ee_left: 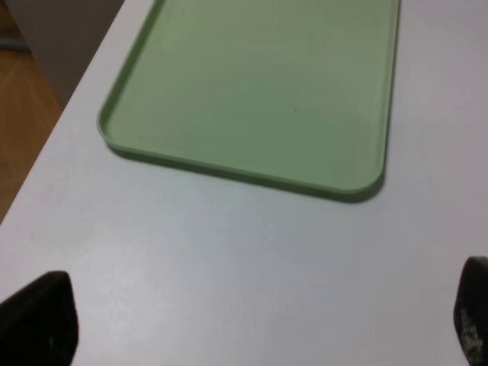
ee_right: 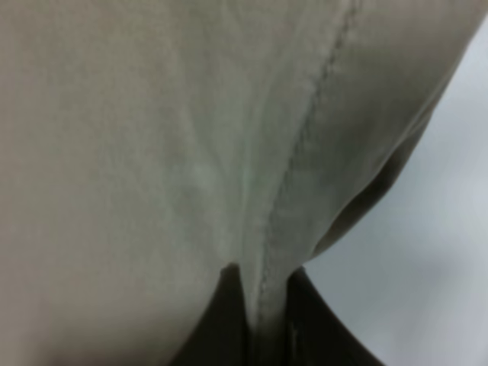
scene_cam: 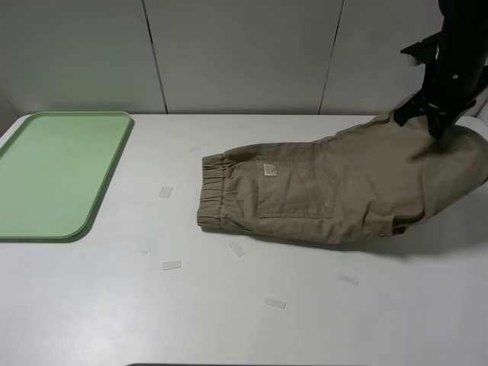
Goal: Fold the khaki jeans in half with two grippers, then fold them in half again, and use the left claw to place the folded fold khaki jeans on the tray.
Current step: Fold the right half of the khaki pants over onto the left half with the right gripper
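Near the front edge of the worktop (scene_cam: 229, 335): a few small clear tape strips (scene_cam: 274, 303), flat and well apart from one another.

By the front left corner, seen only in its wrist view: the left gripper (ee_left: 259, 316), spread wide, holding nothing, hovering over bare worktop just short of the front rim of the tray (ee_left: 252, 91).

Further in, right of centre: the khaki jeans (scene_cam: 358, 191), doubled over lengthwise and lying on the worktop, elastic waistband (scene_cam: 211, 191) toward the middle, legs toward the right edge. Uppermost, a stitched patch pocket (scene_cam: 297, 197), with a small white label (scene_cam: 268, 169) at its top corner nearest the waistband.

Along the left edge, reaching toward the far left corner: the pale-green tray (scene_cam: 53, 175), well apart from the jeans.

Toward the far right corner: the right gripper (scene_cam: 437, 128), pinched closed on the leg end of the jeans. In its wrist view, dark fingertips (ee_right: 221, 320) clamped on a stitched seam, cloth raised off the worktop there.
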